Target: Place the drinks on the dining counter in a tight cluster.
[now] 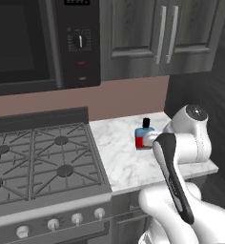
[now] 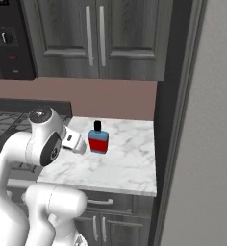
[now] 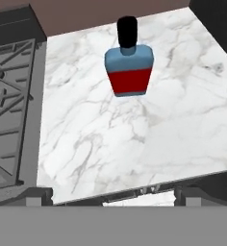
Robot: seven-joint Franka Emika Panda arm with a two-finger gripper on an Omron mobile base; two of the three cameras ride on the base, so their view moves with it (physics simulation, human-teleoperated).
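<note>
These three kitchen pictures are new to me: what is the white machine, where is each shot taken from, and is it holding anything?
It is a white robot arm on a drivable base, in a rendered kitchen. Two pictures come from cameras on the base, behind the arm to its left and right. The third looks along the hand itself. On the small marble worktop beside the gas stove stands one squat red-and-blue bottle with a black cap, upright. The gripper is open, short of the bottle, and holds nothing.

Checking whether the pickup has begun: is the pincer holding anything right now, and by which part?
Nothing is held. The pincer stands open, short of the red-and-blue bottle, which sits upright and untouched on the marble worktop beside the stove.
</note>
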